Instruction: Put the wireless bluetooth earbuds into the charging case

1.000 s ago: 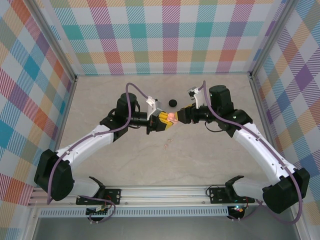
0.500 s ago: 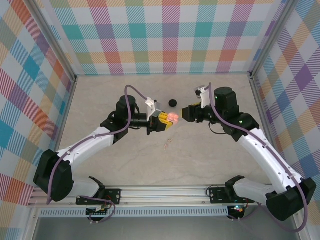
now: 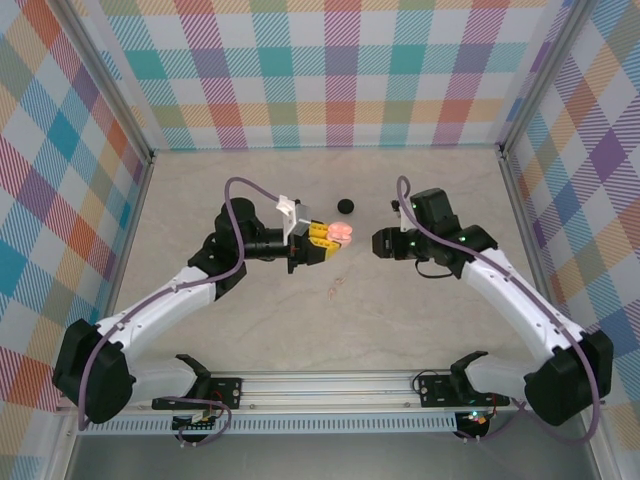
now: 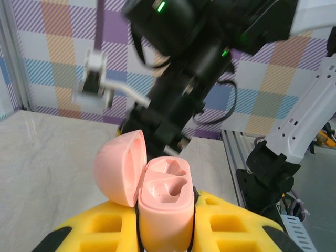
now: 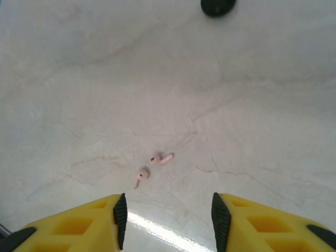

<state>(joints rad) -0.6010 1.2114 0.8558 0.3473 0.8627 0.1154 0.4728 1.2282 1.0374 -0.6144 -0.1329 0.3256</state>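
Right gripper (image 5: 168,215), jaws apart and empty, is hovering over two pink earbuds (image 5: 161,158) lying just ahead of its gap, while left gripper (image 3: 322,238) is clamping the open charging case (image 4: 163,194) aloft.

The case (image 3: 342,232) sits gripped between the fingers of the left gripper (image 3: 330,240), up off the table (image 3: 250,330) near its middle, with its lid swung to the left of its base in the left wrist view. The right gripper (image 3: 378,241) faces it from the right, a gap between them. Behind the case, toward the back wall, a round object (image 3: 346,206) lies on the table. Two earbuds (image 5: 143,172) lie just beside each other on the table, nearer the arm bases than the case, just ahead of the right gripper's parted fingers in its wrist view.
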